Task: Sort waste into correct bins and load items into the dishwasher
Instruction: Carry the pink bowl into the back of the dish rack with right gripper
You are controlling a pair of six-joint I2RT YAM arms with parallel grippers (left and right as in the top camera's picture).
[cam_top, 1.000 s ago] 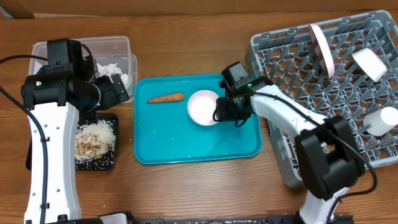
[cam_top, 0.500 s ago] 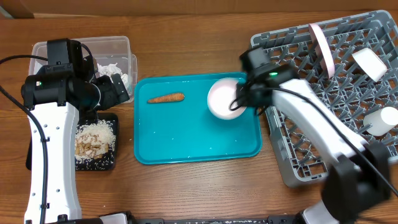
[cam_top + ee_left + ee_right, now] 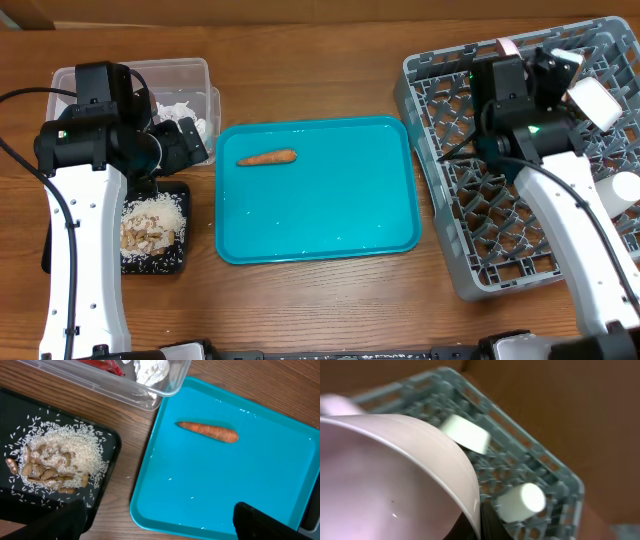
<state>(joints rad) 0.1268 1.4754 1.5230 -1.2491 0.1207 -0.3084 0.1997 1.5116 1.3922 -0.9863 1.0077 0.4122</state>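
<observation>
My right gripper point(image 3: 545, 68) is shut on the rim of the white bowl point(image 3: 385, 475) and holds it tilted above the far part of the grey dish rack point(image 3: 470, 150). Two white cups point(image 3: 598, 100) point(image 3: 615, 190) lie in the rack, and both show in the right wrist view point(image 3: 465, 434) point(image 3: 522, 502). A plate edge point(image 3: 508, 44) shows behind the arm. An orange carrot point(image 3: 267, 157) lies on the teal tray point(image 3: 320, 225). My left gripper point(image 3: 157, 525) is open and empty above the table by the tray's left side. The chopsticks are out of view.
The clear tub point(image 3: 195, 72) at the far left holds white tissue point(image 3: 150, 369) and a red wrapper point(image 3: 105, 364). The black tray point(image 3: 107, 440) beside it holds rice and beige scraps. The carrot also shows in the left wrist view point(image 3: 208, 431).
My right gripper has lifted the white bowl off the teal tray and carried it right, over the dish rack. The left arm has not moved.
</observation>
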